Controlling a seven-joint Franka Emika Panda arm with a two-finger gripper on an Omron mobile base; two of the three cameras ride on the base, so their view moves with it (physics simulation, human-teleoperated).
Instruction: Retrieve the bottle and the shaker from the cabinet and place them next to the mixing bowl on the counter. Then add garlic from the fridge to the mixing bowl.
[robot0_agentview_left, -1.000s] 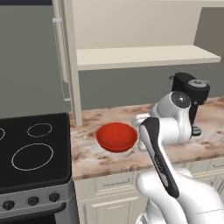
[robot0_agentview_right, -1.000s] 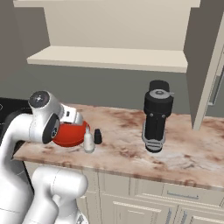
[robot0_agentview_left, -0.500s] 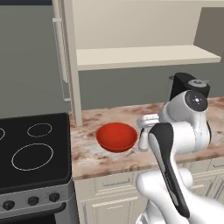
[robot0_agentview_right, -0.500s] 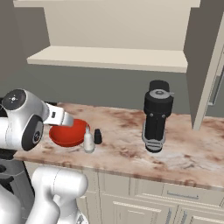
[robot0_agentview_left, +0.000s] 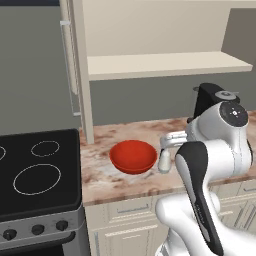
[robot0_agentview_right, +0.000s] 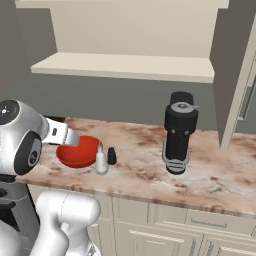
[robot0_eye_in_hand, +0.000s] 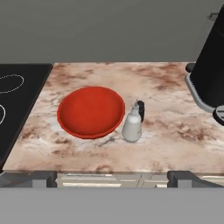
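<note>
On the counter (robot0_eye_in_hand: 175, 140) the bottle (robot0_eye_in_hand: 132, 124) and shaker (robot0_eye_in_hand: 140, 108) stand right of the bowl (robot0_eye_in_hand: 91, 111), the gripper (robot0_eye_in_hand: 112, 178) wide and empty; garlic probably handles light and lumpy, best pinched across its middle.

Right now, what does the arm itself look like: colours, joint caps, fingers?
The arm is glossy white with rounded, bulbous links. A black band runs down the side of one link, and the big joints end in dark grey round caps with small light marks. No loose cables visible. In the hand view, the gripper shows two small, blocky dark grey finger tips.
</note>
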